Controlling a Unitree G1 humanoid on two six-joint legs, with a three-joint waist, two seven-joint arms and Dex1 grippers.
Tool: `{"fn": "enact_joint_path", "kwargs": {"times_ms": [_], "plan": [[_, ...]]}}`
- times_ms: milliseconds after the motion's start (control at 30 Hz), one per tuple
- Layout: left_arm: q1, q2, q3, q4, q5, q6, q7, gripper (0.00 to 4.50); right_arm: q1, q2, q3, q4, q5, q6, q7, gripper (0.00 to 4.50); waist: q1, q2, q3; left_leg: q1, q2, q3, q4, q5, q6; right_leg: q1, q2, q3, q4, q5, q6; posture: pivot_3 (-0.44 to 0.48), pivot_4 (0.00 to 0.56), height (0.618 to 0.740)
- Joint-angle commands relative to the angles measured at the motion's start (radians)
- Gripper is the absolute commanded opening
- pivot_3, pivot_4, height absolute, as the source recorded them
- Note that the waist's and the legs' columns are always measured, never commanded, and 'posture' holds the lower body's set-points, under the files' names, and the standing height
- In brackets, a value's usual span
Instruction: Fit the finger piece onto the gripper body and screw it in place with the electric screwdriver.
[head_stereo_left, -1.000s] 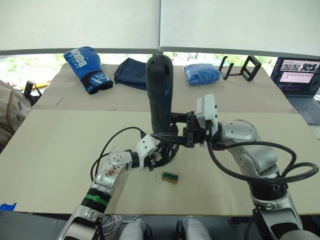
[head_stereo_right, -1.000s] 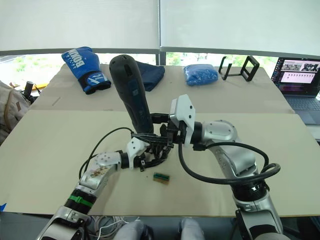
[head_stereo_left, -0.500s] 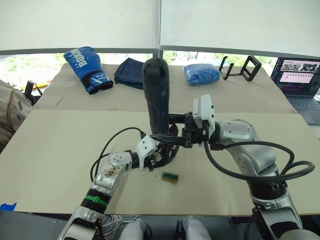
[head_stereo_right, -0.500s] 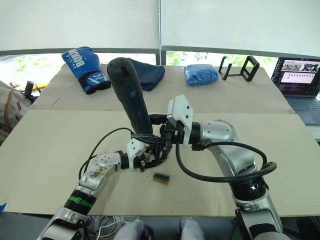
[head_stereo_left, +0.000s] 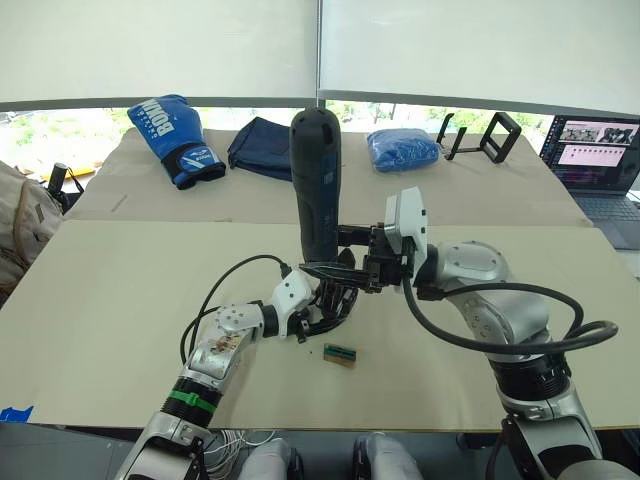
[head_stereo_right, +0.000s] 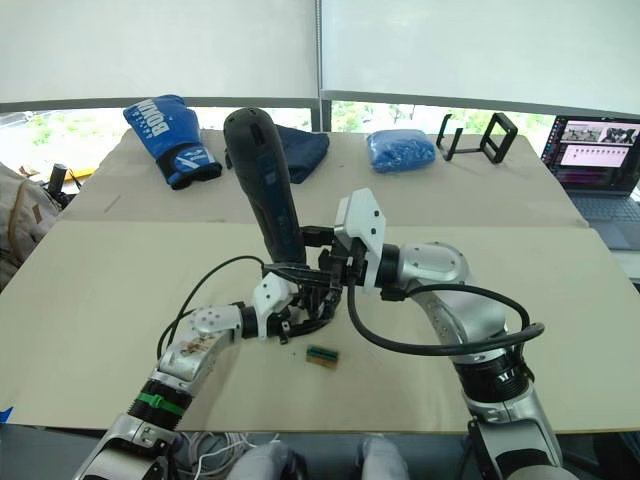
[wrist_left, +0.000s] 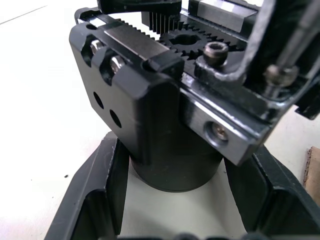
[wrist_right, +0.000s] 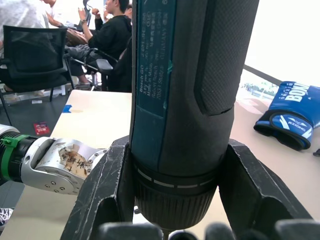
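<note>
Beige table (head_stereo_left: 120, 300) under drawn window blinds, with a second table butted against its far edge. The gripper body (wrist_left: 165, 100) stands on its round base near the middle of the near table, the left gripper (head_stereo_left: 322, 305) closed round that base — the left wrist view shows a black finger pressed to each side of the cylinder. Directly above it the electric screwdriver (head_stereo_left: 316, 185) stands nearly upright, bit end down, clamped low on its barrel by the right gripper (head_stereo_left: 350, 268), whose fingers (wrist_right: 105, 195) sit tight against both sides. The bit tip and the screw it aims for are hidden among the fingers and linkage, so contact cannot be confirmed. Judgement: fitting looks done or nearly so, since no loose finger piece lies on the table; the work is at the screwing step — how many screws remain cannot be told. A small green-and-brown block (head_stereo_left: 340, 352) lies just in front of the body, apart from it. Far table: blue boxing glove (head_stereo_left: 175, 138), dark blue cloth (head_stereo_left: 260, 145), blue bundle (head_stereo_left: 403, 148), black stand (head_stereo_left: 480, 135); laptop (head_stereo_left: 600, 165) at the right edge. No containers in view.
</note>
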Motion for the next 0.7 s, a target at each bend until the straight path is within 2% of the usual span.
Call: {"fn": "enact_joint_path", "kwargs": {"times_ms": [33,500,700], "plan": [[0.025,0.011,-0.026,0.004,0.005,0.021,-0.018,2.28,0.020,-0.006,0.008,0.024,-0.024,0.068,-0.054,1.97,-0.001,0.000,0.000,0.000,0.000,0.000,0.000,0.000,0.000,0.000,0.000,0.000,0.000,0.000,0.000,0.000,0.150,0.740],[0.021,0.019,-0.025,0.012,0.006,0.014,-0.020,2.28,0.087,-0.009,0.078,0.030,-0.069,0.049,-0.097,1.97,-0.005,-0.002,-0.008,0.010,0.001,0.000,-0.003,0.000,0.000,0.007,-0.002,0.001,-0.001,-0.001,-0.001,0.000,0.150,0.740],[0.014,0.021,-0.024,0.020,0.006,0.011,-0.021,2.28,0.126,-0.016,0.132,0.033,-0.130,-0.009,-0.101,1.97,-0.007,-0.003,-0.010,0.014,0.001,-0.001,-0.005,-0.001,-0.001,0.011,-0.009,0.001,-0.002,-0.002,-0.001,0.000,0.150,0.740]]}}
